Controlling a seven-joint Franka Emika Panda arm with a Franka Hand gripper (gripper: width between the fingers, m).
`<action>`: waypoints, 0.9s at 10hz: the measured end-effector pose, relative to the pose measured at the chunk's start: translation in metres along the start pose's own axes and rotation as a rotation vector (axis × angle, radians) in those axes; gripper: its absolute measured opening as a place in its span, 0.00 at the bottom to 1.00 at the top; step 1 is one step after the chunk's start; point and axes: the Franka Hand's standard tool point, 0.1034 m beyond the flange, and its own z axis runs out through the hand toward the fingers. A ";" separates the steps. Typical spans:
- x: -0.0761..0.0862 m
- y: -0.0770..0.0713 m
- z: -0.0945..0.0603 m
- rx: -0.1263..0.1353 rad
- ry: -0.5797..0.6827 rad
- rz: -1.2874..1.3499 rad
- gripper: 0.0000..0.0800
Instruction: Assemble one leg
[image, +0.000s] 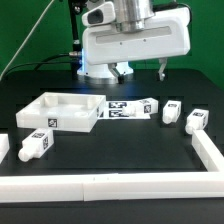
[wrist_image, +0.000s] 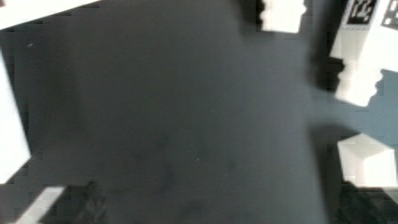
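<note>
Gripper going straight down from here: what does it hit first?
Probably bare table: the gripper hangs open, and the wrist view's middle shows only black surface. It's still some way above the table.

We've got one stubby white tagged leg (image: 37, 147) lying toward the exterior view's left, plus a second leg (image: 171, 112) and third leg (image: 196, 120) close together toward its right, and a fourth near the middle.

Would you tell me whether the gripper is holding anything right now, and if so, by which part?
Nothing is held. The gripper hangs open above the table with nothing in it.
</note>
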 end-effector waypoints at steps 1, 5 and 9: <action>0.000 0.000 0.000 0.000 0.000 0.000 0.81; -0.006 0.040 0.001 0.002 -0.018 -0.033 0.81; -0.005 0.141 -0.008 -0.048 -0.008 -0.013 0.81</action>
